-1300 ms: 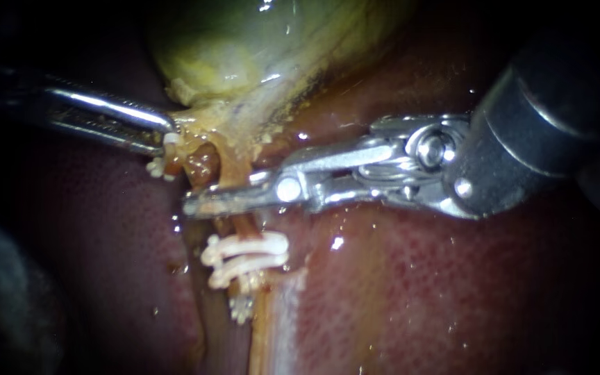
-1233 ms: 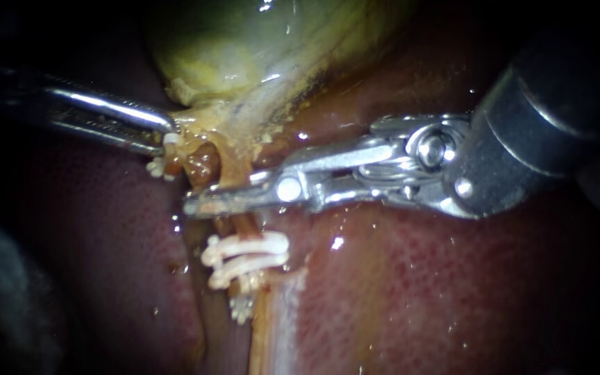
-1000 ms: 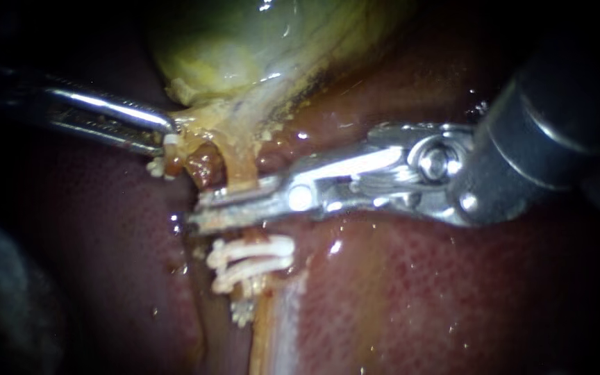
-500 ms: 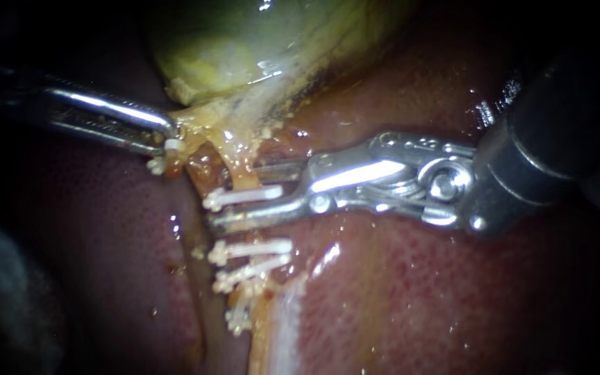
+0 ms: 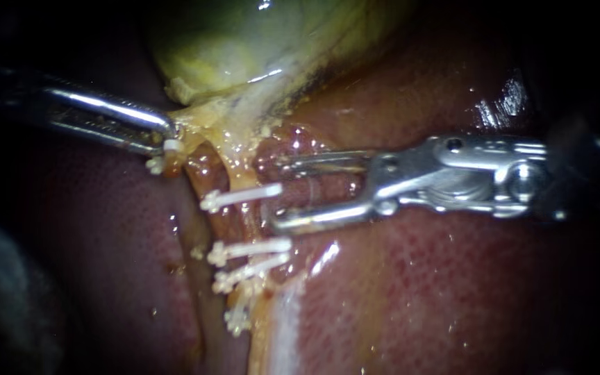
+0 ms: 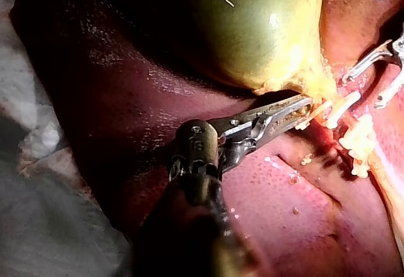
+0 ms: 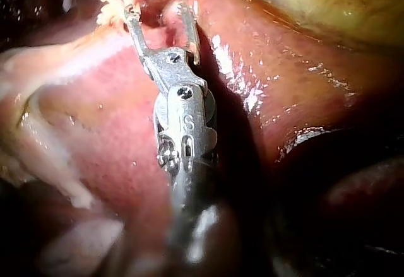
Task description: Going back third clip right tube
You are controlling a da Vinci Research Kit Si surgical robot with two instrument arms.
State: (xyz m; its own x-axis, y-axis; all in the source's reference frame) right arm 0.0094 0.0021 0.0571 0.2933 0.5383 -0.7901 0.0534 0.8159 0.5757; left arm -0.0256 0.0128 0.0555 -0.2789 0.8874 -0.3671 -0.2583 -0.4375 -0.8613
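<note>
Pulling back, my right instrument [image 5: 278, 193] has left the third clip [image 5: 241, 198] on the right tube [image 5: 242, 222], its jaws wide and empty; the endoscope and left wrist views show clearly my left instrument [image 6: 303, 106] clamping the gallbladder [image 6: 252, 24] neck.

Wet, dark red liver [image 5: 418, 292] serving as the bed, greenish-yellow gallbladder [image 5: 244, 42] lying on its upper part, a pale orange tube [image 5: 242, 222] running down a groove in the liver, white clips [image 5: 251, 247] across the tube, pale cloth [image 6: 25, 119] beside the liver's edge.
</note>
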